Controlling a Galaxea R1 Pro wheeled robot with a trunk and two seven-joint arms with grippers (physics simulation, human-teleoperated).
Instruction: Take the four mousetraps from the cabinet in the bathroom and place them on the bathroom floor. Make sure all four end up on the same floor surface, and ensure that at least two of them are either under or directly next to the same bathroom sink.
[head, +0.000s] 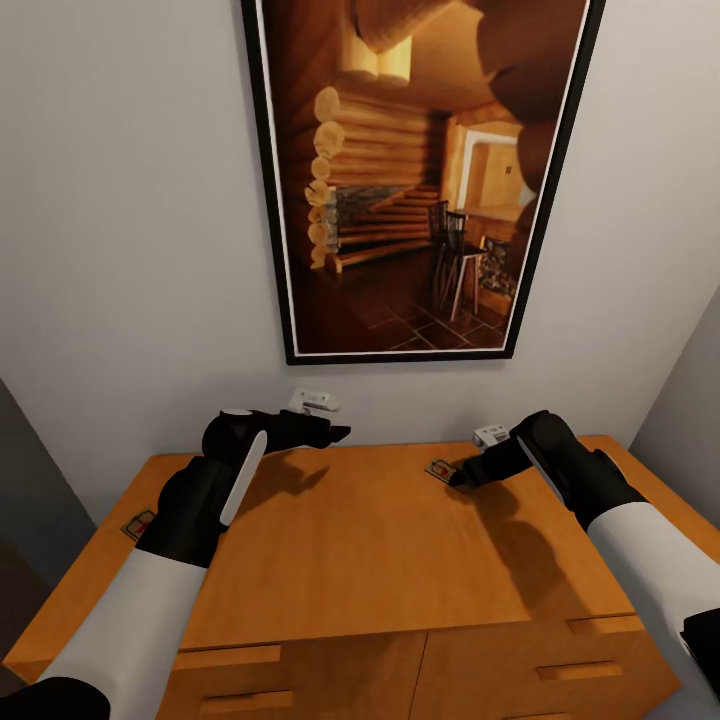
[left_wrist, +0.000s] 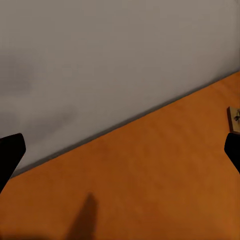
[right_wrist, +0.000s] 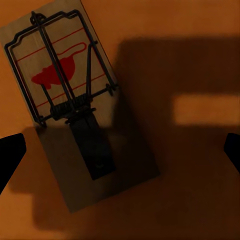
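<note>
right tool (head: 462, 478) hovers, fingers spread, just above mousetrap (right_wrist: 75, 107).

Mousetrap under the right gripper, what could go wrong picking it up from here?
The mousetrap lies flat on the cabinet top and off-centre between the open right gripper fingers, so closing may just push it or clip one edge. It also sits near the wall, leaving little room. Another mousetrap at the left edge could get knocked off.

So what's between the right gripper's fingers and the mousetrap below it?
Nothing. In the right wrist view the mousetrap lies flat on the cabinet top under the open right gripper, its fingertips at both edges, with no object between.
</note>
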